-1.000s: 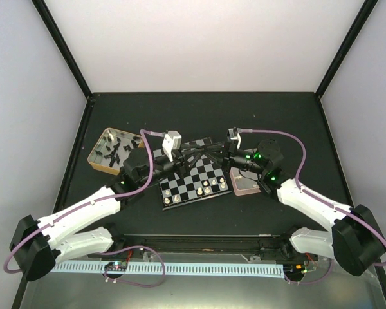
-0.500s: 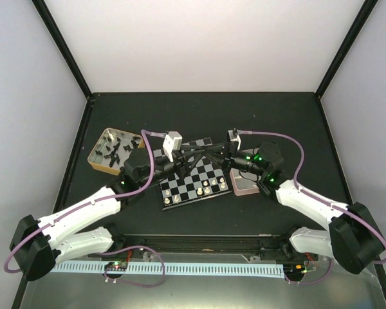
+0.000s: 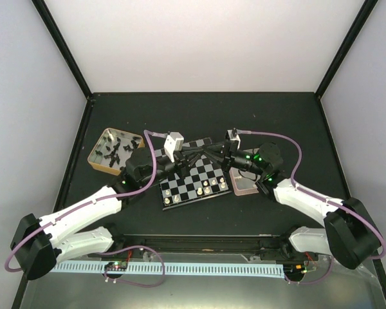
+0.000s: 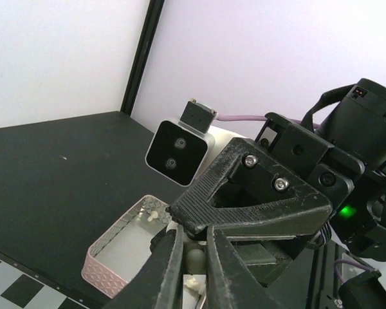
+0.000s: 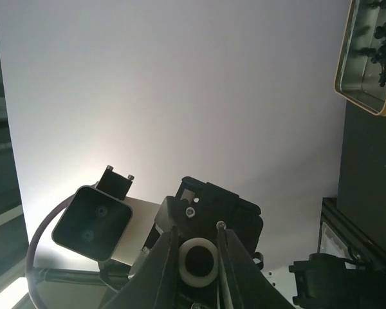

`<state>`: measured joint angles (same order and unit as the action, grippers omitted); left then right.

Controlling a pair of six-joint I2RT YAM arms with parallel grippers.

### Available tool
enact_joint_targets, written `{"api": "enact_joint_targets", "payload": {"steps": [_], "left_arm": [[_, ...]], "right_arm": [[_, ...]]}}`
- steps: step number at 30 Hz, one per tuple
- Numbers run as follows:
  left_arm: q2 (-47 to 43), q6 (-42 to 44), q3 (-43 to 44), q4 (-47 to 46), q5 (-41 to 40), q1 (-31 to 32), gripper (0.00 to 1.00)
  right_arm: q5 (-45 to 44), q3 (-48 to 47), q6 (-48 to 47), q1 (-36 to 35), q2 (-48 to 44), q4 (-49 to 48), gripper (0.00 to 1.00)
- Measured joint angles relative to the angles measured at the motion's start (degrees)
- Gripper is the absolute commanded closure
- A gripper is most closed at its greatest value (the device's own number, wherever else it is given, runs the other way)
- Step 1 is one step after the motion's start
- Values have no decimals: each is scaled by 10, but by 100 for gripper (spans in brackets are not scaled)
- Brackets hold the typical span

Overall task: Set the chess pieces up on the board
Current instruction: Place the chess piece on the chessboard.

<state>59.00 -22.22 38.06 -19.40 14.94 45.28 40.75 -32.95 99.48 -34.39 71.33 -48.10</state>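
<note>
Over the far edge of the board, the right claw pinches a cream chess piece, offering it to the narrowed left claw, whose grip cannot be told, apparently a handover for placing.

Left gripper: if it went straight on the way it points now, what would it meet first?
The right gripper, facing it nose to nose: its black body sits just beyond the jaws of the left gripper, with a cream chess piece in the gap. Depth is unclear, but they look nearly touching.
</note>
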Motion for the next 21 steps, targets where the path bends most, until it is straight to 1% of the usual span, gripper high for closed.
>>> {"api": "enact_joint_targets", "payload": {"steps": [2,3,5,6,8,10,12,15,18,21], "left_arm": [[0,4,0,0,-3,-1,97],[0,5,0,1,-4,-1,98],[0,8,0,4,-8,-1,98],[0,8,1,7,-11,-1,98],[0,8,6,24,-22,-1,98],[2,10,20,60,-34,0,98],[7,13,35,95,-49,0,98],[17,20,63,162,-73,-1,98],[38,27,90,236,-86,-2,98],[73,37,115,307,-86,-2,98]], "right_arm": [[-1,0,1,1,0,0,91],[-1,0,0,1,0,0,86],[-1,0,-2,2,1,3,70],[-1,0,-9,2,1,10,63],[0,0,-22,4,1,33,54],[-1,-3,-51,9,-2,71,46],[-1,-7,-87,17,-12,124,42],[-12,-18,-150,41,-34,223,40],[-52,-40,-225,71,-59,343,39],[-108,-63,-294,85,-75,450,39]]}}
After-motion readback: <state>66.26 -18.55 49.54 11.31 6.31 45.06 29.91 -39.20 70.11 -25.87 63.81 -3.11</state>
